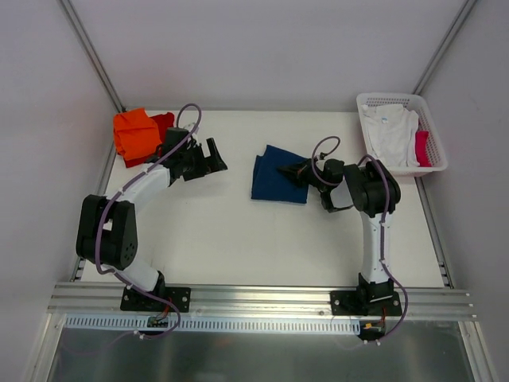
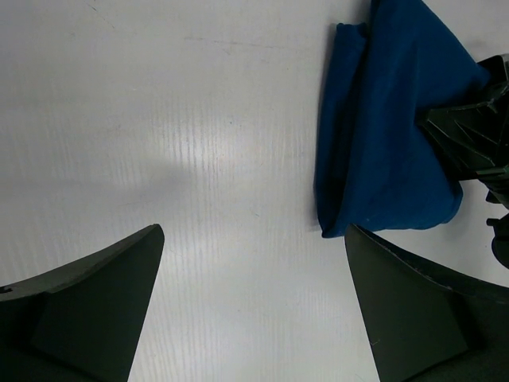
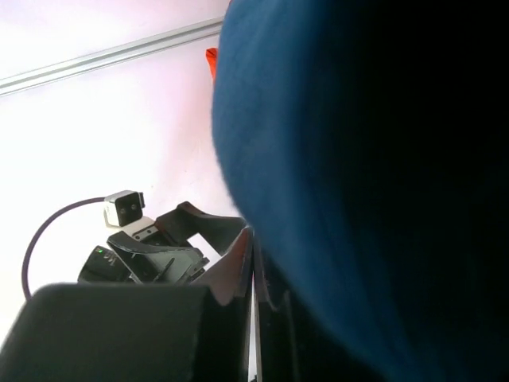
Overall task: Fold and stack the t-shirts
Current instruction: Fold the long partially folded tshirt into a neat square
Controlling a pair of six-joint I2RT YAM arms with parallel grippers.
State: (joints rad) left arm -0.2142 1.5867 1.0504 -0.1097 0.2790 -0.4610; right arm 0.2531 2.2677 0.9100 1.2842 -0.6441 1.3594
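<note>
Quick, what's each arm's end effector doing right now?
Left end effector: open, holding nothing.
Right end effector: shut on the navy t-shirt.

The white worktop [image 1: 238,239] is lying flat and is showing a soft glare in the left wrist view. Near its centre, slightly to the right, the navy t-shirt [image 1: 270,179] is resting as a folded block. The orange t-shirt [image 1: 134,135] is sitting bunched in the far left corner, with the red t-shirt [image 1: 165,122] touching its right side. The basket [image 1: 390,97], a white lattice, is standing in the far right corner, well apart from the navy t-shirt.
</note>
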